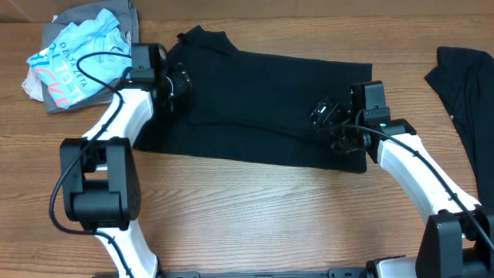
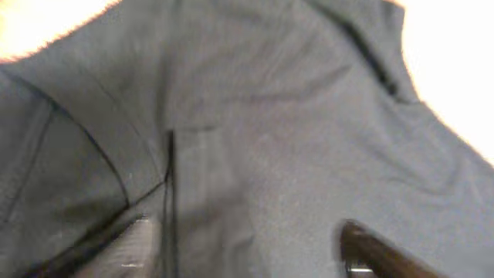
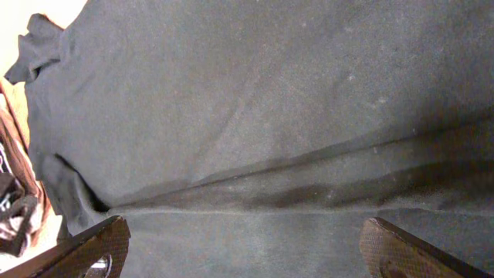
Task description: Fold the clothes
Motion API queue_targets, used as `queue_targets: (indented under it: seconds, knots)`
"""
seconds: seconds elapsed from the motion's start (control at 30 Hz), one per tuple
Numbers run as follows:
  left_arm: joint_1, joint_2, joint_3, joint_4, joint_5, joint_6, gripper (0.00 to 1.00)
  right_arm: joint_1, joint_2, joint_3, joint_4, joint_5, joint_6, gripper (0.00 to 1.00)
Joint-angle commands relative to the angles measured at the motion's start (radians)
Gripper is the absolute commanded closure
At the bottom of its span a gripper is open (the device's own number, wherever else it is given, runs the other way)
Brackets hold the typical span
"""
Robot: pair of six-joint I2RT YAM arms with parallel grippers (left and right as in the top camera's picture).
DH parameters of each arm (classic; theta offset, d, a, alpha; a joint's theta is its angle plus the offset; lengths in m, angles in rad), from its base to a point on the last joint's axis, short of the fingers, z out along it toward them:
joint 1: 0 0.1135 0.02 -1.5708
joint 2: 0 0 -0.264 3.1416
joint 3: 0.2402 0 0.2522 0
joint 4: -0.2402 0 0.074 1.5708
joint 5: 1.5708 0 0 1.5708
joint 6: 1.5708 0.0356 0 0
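Overhead looks straight down on the worktop; both wrist views face down, close over the black T-shirt, the left blurry, perhaps nearest; all three share it.

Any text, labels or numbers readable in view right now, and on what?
"DELTA ZETA": small dark print on the crumpled light blue garment, as best it reads.
"TOT": apparently, in larger letters below it; the rest is creased and unreadable.
black T-shirt: no print or tag visible.
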Motion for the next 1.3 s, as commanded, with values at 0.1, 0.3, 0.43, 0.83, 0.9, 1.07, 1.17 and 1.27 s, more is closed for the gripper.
queue_targets:
  seconds: [0.1, 0.3, 0.43, 0.83, 0.9, 1.07, 1.17, 1.27]
  knots:
    - [0.033, -0.015, 0.048, -0.078, 0.003, 0.002, 0.0, 0.005, 0.003, -0.006, 0.006, 0.028, -0.007, 0.0]
    - [0.04, -0.072, 0.188, -0.415, 0.014, 0.002, 0.0, 0.005, 0.003, -0.006, 0.007, 0.027, -0.006, 0.0]
    - [0.008, -0.072, 0.211, -0.623, 0.026, -0.002, 0.13, 0.005, 0.003, -0.006, 0.007, 0.026, -0.003, 0.0]
    - [-0.093, -0.034, 0.168, -0.661, 0.045, -0.093, 0.53, 0.005, 0.003, -0.006, 0.005, 0.011, -0.003, 0.0]
    - [-0.093, -0.026, 0.167, -0.653, 0.019, -0.106, 0.53, 0.005, 0.003, -0.006, 0.003, 0.011, -0.003, 0.0]
    - [-0.083, 0.006, 0.167, -0.646, -0.021, -0.14, 0.46, 0.005, 0.003, -0.006, 0.004, 0.012, -0.003, 0.0]
    - [-0.079, 0.043, 0.167, -0.648, -0.018, -0.14, 0.44, 0.005, 0.003, -0.006, 0.004, 0.012, -0.003, 0.0]
    - [-0.079, 0.087, 0.167, -0.646, -0.014, -0.144, 0.5, 0.005, 0.003, -0.006, 0.005, 0.011, -0.003, 0.0]
